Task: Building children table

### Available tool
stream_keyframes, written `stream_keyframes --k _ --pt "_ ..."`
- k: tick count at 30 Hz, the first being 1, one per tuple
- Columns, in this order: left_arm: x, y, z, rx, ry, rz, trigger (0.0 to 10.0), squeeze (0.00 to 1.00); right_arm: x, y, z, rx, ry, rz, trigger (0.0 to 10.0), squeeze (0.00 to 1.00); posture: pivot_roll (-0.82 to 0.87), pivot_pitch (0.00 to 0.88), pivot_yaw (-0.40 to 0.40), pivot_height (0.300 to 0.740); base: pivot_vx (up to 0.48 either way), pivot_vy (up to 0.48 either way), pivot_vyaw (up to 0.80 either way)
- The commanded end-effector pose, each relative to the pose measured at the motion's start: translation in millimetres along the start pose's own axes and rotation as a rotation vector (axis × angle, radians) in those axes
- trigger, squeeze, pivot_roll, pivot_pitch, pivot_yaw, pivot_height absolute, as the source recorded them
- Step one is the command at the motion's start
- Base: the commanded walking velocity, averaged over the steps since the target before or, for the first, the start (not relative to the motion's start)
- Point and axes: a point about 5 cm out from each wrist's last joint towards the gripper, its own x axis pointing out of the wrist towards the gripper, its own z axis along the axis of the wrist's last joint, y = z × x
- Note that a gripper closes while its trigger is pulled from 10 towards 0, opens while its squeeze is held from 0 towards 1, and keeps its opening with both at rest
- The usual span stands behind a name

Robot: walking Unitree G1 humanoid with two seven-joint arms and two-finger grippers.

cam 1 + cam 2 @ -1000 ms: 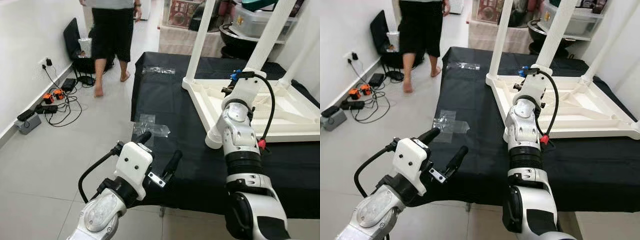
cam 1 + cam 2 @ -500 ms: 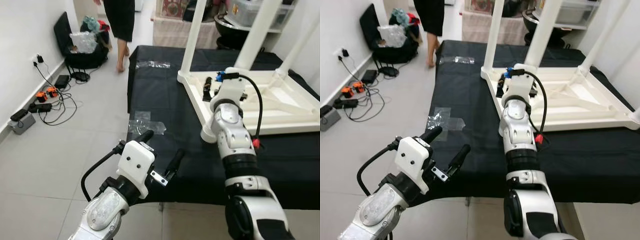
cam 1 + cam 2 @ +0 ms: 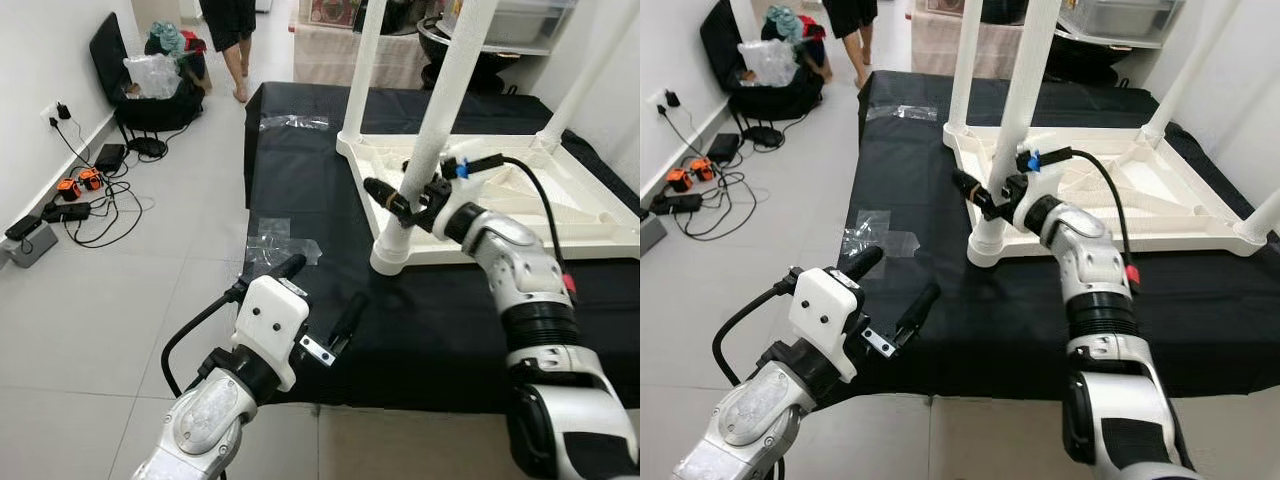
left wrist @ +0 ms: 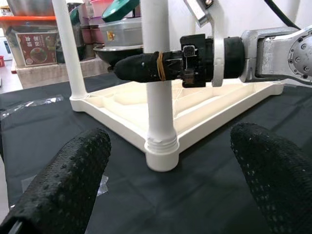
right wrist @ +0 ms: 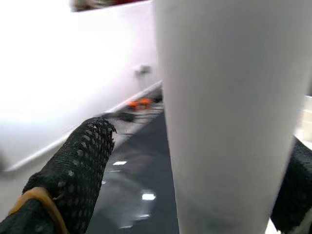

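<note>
A second ago the right gripper [image 3: 405, 205] pointed away over the upturned white table's [image 3: 590, 225] frame; now the arm has swung round toward frame centre, and its black fingers [image 4: 141, 66] straddle the near-corner leg [image 3: 425, 165] just above its base. The person [image 3: 230, 30] has walked farther off, toward the upper left of the frame.

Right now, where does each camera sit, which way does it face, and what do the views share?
Left and right eye views: on the head, looking forward and down at the upturned table on the black cloth; both arms show.
Left wrist view: on the left wrist, looking between its fingers at the near leg.
Right wrist view: on the right wrist, close against that leg.
Shared: the near leg, with the right gripper around it.
</note>
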Motion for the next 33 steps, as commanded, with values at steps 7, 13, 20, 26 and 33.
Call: stream_keyframes --k 7,13,20,26,33 --pt "-0.4 -0.4 -1.2 0.0 0.005 0.0 10.0 0.0 19.5 21.8 -5.0 0.062 -0.007 0.182 10.0 0.0 0.09 0.079 -0.105 0.74 0.0 0.0 0.0" --pt "-0.7 -0.1 -1.1 0.002 0.005 0.003 10.0 0.0 41.0 30.3 0.4 0.027 -0.033 0.201 0.8 0.0 0.1 0.08 -0.11 0.74 0.0 0.0 0.0" --pt "-0.7 0.0 -1.2 0.002 0.005 0.005 10.0 0.0 42.6 30.7 1.4 0.023 -0.048 0.201 0.0 0.0 0.1 0.081 -0.11 0.74 0.0 0.0 0.0" --pt "0.1 1.2 -1.8 0.007 0.004 0.009 10.0 0.0 21.5 -14.7 -8.3 0.001 0.005 -0.352 0.0 0.0 0.08 0.085 -0.103 0.74 0.0 0.0 0.0" --pt "1.4 0.5 -1.9 0.006 0.002 0.003 10.0 0.0 -25.4 -53.8 -8.4 -0.098 0.044 -0.993 0.0 0.0 0.08 0.085 -0.107 0.74 0.0 0.0 0.0"
